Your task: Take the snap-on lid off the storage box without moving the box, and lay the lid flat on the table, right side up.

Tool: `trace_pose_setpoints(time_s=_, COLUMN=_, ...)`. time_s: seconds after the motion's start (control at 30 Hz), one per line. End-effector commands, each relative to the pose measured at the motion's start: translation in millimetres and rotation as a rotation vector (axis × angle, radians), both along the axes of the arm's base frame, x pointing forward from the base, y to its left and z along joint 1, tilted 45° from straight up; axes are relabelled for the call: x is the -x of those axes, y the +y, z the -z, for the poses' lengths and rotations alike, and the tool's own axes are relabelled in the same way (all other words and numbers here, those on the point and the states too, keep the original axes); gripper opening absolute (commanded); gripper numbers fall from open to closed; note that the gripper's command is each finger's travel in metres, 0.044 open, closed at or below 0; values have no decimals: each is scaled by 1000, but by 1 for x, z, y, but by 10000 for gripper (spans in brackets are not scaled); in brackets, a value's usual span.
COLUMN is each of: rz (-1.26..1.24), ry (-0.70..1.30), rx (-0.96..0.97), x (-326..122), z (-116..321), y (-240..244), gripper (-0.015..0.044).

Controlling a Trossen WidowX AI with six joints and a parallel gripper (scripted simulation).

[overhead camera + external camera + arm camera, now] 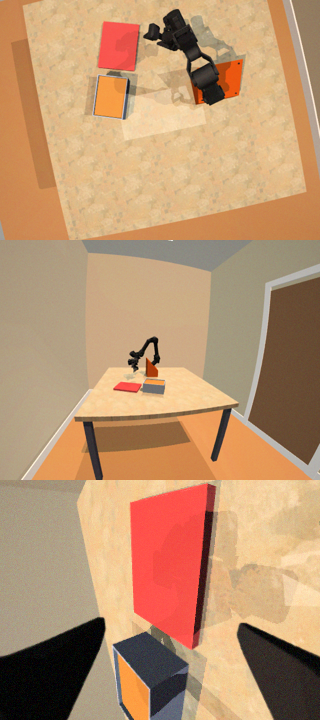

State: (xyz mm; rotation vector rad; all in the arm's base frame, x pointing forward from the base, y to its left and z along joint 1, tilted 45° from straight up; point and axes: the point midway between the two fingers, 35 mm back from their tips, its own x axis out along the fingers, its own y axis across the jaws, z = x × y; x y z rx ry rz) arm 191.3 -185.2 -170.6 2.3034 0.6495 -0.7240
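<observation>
overhead, the arm point(204, 77) point(155, 348) bends sharply, its pincer point(152, 40) point(134, 369) point(172, 625) wide open beyond the red lid point(118, 46) point(127, 386) point(170, 565).

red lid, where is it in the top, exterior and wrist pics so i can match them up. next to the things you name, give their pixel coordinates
Top: the red lid point(117, 55) point(127, 386) point(162, 555) is upper left of centre.
Exterior: below and left of centre, on the near half of the table.
Wrist: upper middle, above the gap between the fingertips.
Shared landmark: the storage box point(109, 97) point(154, 388) point(134, 690) with the orange inside, right next to the lid in all three.
</observation>
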Motion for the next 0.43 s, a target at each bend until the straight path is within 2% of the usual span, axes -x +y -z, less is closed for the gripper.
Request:
trace_pose_setpoints(time_s=0.0, rz=-3, ry=-5, rx=0, x=0, z=0, y=1, gripper=440)
trace_pose_setpoints(time_s=0.4, rz=-3, ry=-5, rx=0, x=0, z=0, y=1, gripper=440)
